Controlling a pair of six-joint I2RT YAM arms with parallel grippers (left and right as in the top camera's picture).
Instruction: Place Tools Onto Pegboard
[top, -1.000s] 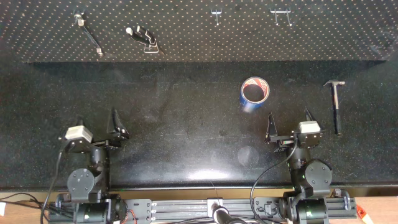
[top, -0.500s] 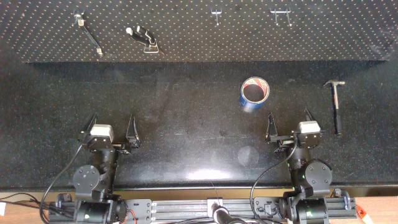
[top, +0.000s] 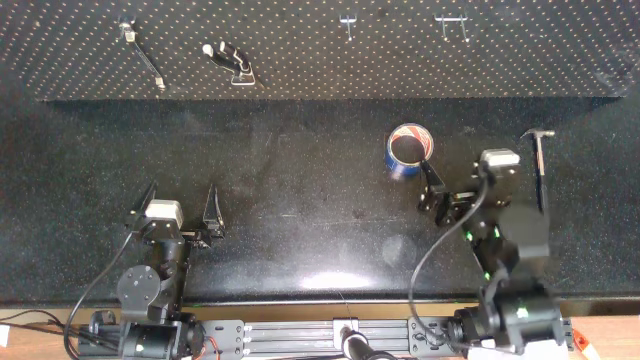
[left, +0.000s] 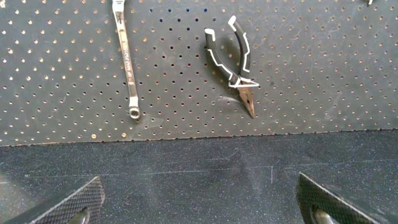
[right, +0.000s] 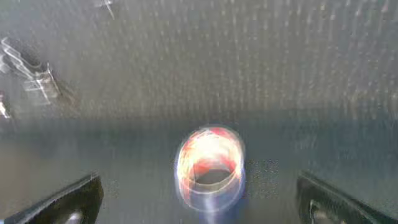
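Note:
A blue-sided tape roll (top: 408, 150) lies on the black table right of centre; it also shows, blurred, in the right wrist view (right: 210, 168). A hammer (top: 540, 165) lies at the far right. On the pegboard (top: 300, 70) hang a wrench (top: 143, 58) (left: 126, 59) and pliers (top: 230, 62) (left: 233, 62). My right gripper (top: 457, 190) is open just in front of the tape roll, facing it, with nothing between its fingers (right: 65, 202). Near the table's front left, my left gripper (top: 180, 208) is open and empty, facing the pegboard.
Two bare metal hooks (top: 348, 22) (top: 452, 25) stick out of the pegboard's upper right part. The pegboard's lower edge meets the table along a line across the back. Bare black tabletop (top: 300, 190) lies between the arms.
The left arm shifted right a second ago and has kept still since. The right arm has just risen and moved forward toward the tape roll, its view blurred by motion.

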